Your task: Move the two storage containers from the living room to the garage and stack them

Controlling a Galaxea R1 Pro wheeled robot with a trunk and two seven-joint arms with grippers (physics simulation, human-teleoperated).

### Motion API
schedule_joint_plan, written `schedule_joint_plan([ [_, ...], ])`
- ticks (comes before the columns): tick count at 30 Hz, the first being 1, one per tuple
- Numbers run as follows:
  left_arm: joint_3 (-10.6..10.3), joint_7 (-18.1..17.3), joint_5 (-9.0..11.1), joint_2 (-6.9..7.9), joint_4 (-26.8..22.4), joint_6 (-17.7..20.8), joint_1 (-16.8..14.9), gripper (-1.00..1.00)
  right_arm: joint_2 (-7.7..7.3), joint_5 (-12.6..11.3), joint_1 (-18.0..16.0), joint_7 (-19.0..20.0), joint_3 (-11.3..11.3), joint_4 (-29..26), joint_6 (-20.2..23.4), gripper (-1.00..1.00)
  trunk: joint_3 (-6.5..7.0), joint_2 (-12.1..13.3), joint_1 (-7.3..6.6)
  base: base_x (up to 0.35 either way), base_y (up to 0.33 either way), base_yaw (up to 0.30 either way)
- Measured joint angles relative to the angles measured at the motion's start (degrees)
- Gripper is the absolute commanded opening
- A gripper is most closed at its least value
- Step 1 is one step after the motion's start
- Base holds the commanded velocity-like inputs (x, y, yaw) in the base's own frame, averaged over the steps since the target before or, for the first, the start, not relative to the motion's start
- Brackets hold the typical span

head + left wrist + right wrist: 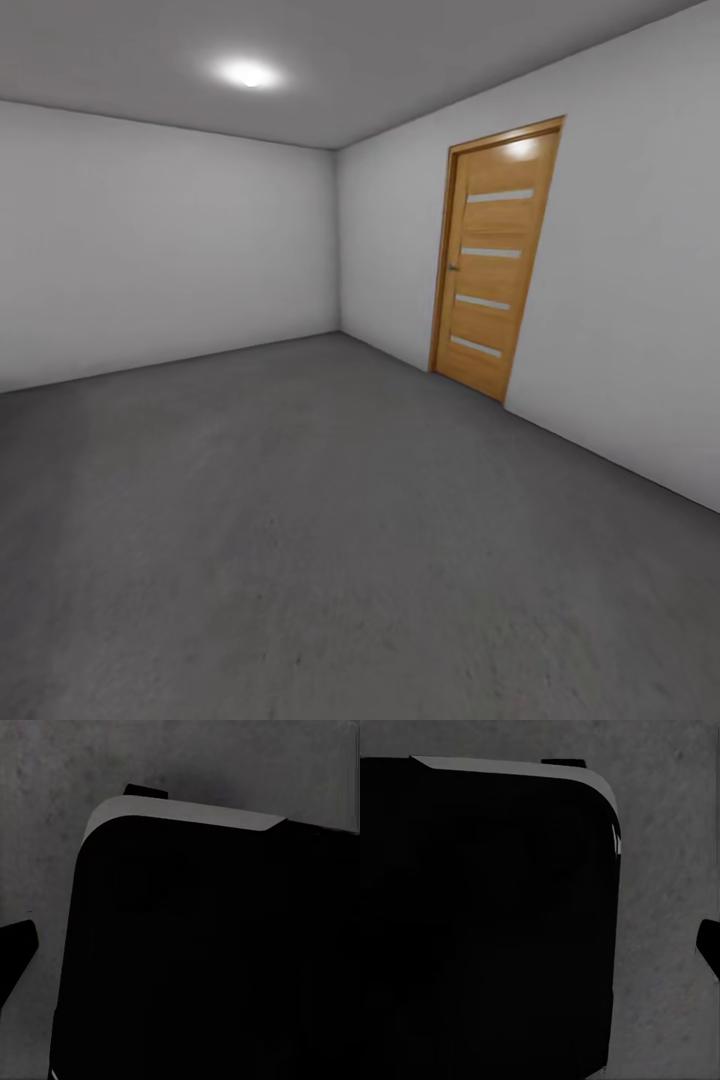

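The robot is standing in the garage [180, 240], facing its bare concrete floor [300, 520] and a wooden door [497, 255]. The storage containers are lying outside these views. Each pincer's state cannot be told. Judged thin-walled, light, somewhat flexible: grasp a rim.

Dark grey speckled floor [300, 520], pale grey walls [150, 240] (orange-wood door [495, 260]).

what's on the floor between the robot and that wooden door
Nothing: in the head view, bare grey concrete floor runs up to the wooden door.
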Motion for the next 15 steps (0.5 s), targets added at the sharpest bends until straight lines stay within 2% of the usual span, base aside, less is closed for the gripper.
schedule_joint_plan([
  [15, 0.00, 0.00, 0.05, 0.07, -0.01, 0.23, 0.00, 1.00, -0.02, 0.01, 0.00, 0.00, 0.00, 0.00, 0.02, 1.00, 0.00, 0.00, 0.00, 0.324, 0.000, 0.000],
])
